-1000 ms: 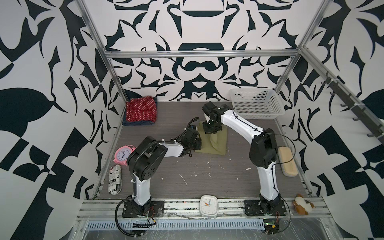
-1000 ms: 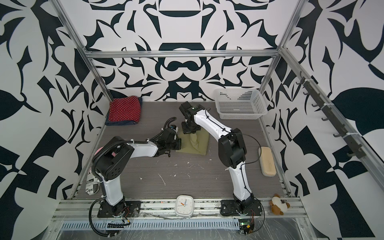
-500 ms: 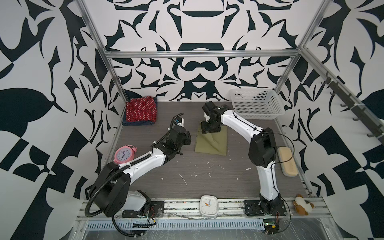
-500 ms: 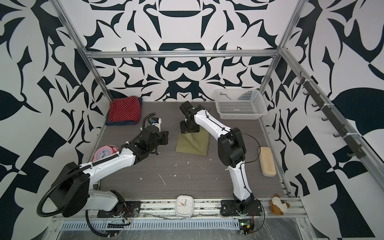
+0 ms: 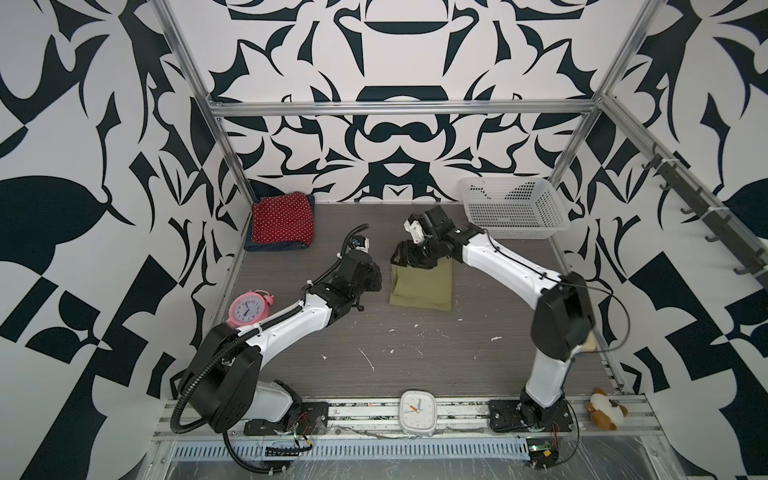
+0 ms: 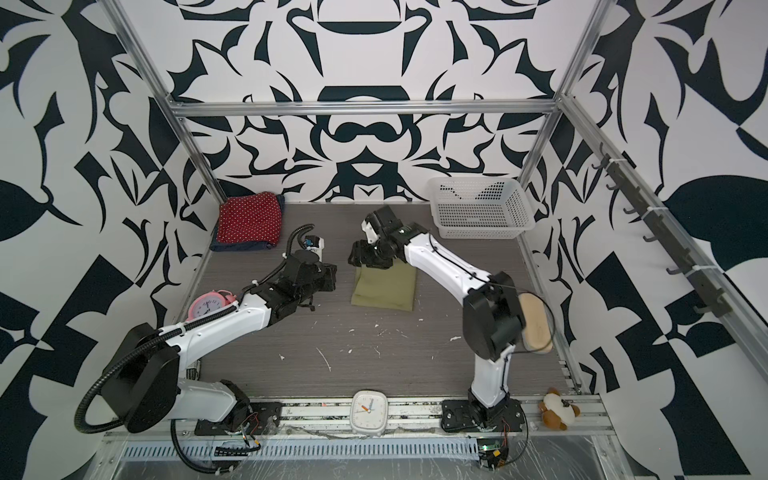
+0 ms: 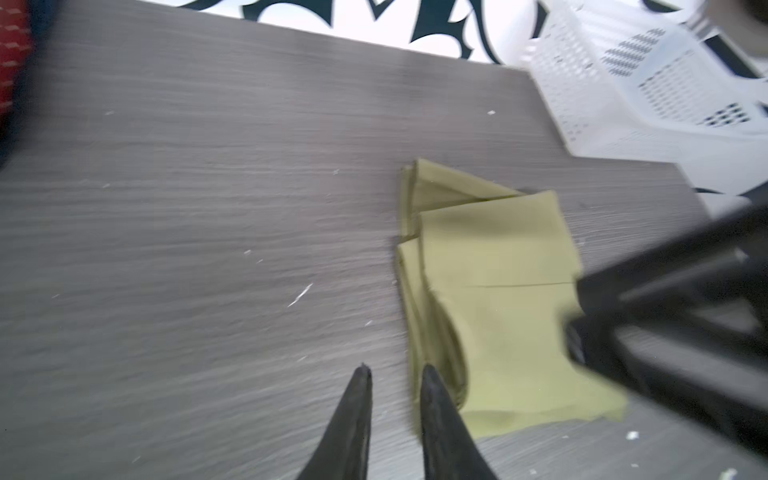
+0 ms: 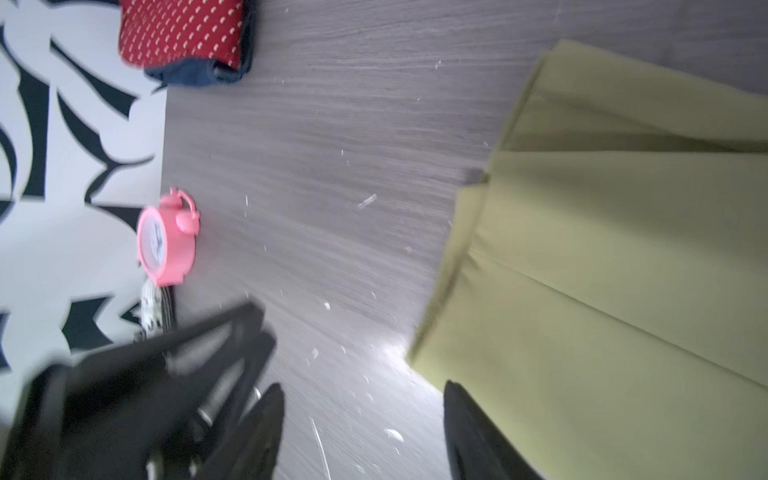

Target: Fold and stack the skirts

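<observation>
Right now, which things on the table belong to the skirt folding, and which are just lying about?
Job:
- olive skirt, folded, mid-table
- red dotted skirt, folded, on top of the denim skirt in the back corner

Lying about:
- basket
- pink alarm clock
- white clock
- plush toy
- brush

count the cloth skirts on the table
3. The red polka-dot cloth skirt lies on the dark blue denim skirt in the far left corner; the folded olive-green cloth skirt lies mid-table. No others show.
</observation>
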Controlling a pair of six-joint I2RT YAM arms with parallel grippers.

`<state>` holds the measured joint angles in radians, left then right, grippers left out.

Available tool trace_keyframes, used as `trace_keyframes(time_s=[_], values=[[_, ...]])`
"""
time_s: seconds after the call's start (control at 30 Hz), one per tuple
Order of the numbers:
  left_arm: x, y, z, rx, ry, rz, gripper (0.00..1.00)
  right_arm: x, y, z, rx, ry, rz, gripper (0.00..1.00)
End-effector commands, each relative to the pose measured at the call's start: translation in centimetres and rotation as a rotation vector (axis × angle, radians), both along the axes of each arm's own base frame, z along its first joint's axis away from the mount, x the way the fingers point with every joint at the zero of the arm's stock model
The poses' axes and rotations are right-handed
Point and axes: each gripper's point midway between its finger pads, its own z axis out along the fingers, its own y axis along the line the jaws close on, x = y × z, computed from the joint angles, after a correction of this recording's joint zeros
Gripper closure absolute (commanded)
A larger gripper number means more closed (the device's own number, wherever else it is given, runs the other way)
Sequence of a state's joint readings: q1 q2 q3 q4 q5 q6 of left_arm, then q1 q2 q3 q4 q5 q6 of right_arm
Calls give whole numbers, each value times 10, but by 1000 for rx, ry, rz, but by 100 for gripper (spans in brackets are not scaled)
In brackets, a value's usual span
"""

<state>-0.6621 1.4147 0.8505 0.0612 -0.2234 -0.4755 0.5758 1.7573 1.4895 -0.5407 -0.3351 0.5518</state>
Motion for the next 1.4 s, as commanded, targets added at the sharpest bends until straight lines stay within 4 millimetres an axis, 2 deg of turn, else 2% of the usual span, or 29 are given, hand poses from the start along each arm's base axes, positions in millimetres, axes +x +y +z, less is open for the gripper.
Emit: trace_keyframes(time_s=[0.0,0.03,0.1,0.13,0.23,0.37,0.5,0.63,0.77,0.9,0.97,1.07,1.13,1.23,1.37], values=[[0,-40,16,-79,-1,-134,84,3,-38,3,72,-64,-115,65],[0,-53,15,-100,2,-177,88,0,-51,-10,77,-44,-143,80],[0,-77,10,-127,12,-249,88,-6,-70,-26,87,-14,-175,97],[1,-89,5,-134,25,-285,90,-10,-77,-36,86,7,-182,100],[2,-113,-12,-158,81,-355,92,-20,-86,-54,72,42,-183,100],[4,-123,-45,-177,122,-373,94,-28,-93,-76,66,75,-190,100],[-3,-108,-93,-130,210,-321,97,-34,-108,-101,41,108,-226,100],[-15,-77,-135,-85,279,-248,98,-44,-120,-125,21,140,-246,100],[-18,-46,-155,-53,326,-173,99,-52,-131,-148,-10,180,-261,100],[-9,-30,-140,-15,293,-142,98,-54,-137,-152,-33,183,-265,100],[-3,-30,-123,10,261,-151,98,-51,-135,-142,-24,167,-259,100],[9,-35,-90,15,208,-155,95,-42,-131,-114,-4,125,-248,100],[18,-42,-62,-8,147,-169,94,-32,-127,-92,22,85,-238,100],[36,-56,-36,-41,70,-196,90,-15,-121,-70,47,42,-223,100],[60,-77,-33,-19,82,-233,93,14,-119,-55,59,1,-233,100]])
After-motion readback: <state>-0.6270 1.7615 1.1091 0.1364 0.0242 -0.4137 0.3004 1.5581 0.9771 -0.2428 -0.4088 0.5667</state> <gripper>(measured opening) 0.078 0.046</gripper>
